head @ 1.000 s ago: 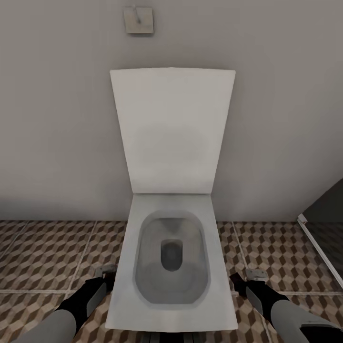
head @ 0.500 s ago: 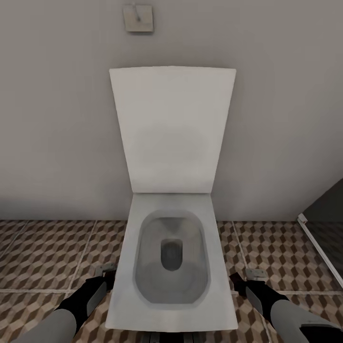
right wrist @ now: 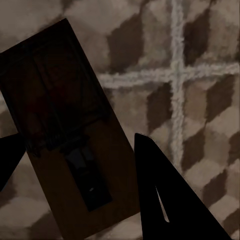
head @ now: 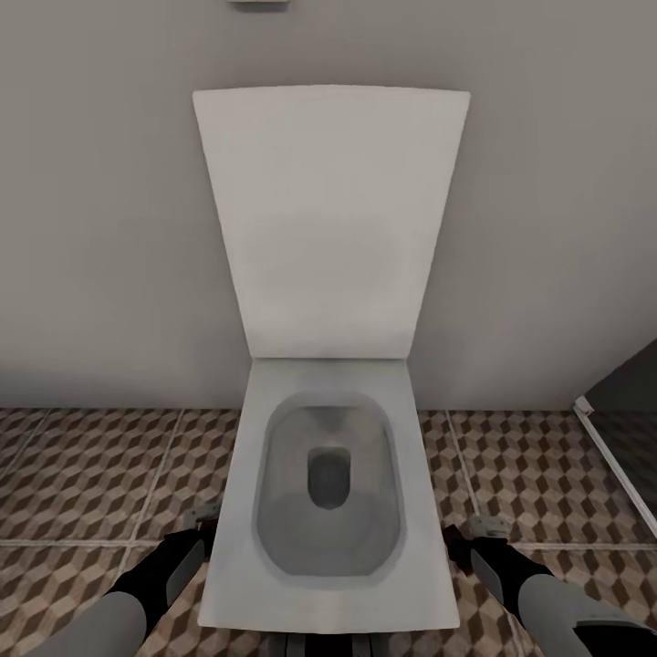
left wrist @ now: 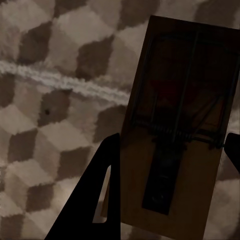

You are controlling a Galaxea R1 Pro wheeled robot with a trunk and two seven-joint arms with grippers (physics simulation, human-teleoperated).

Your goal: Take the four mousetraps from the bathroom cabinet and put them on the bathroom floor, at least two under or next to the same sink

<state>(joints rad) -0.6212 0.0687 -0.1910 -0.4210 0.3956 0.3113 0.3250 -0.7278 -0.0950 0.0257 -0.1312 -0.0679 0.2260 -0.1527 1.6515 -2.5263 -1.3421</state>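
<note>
Carrying two traps, the robot stands right in front of a white toilet with its lid up against the grey wall. The left hand hangs low on one side of the bowl and the right hand hangs low on the other side.

In the left wrist view, the left hand is clamped on a mousetrap, with a dark finger pressed against its long edge. In the right wrist view, the right hand grips the other mousetrap the same way, one finger tight on its side. Both traps hang above the bathroom floor, which has cube-pattern tiles and pale lines between them.

This is the toilet, not the sink, so I think this is not the spot to let go. The job wants at least two traps under or right next to one sink. To do it well, the robot should turn and roll until the sink is in view. It should keep both hands squeezed tight on the way. It should stay clear of the bowl and the dark panel on its right. Then it should go low before letting go, so the traps land flat on the tiles.
</note>
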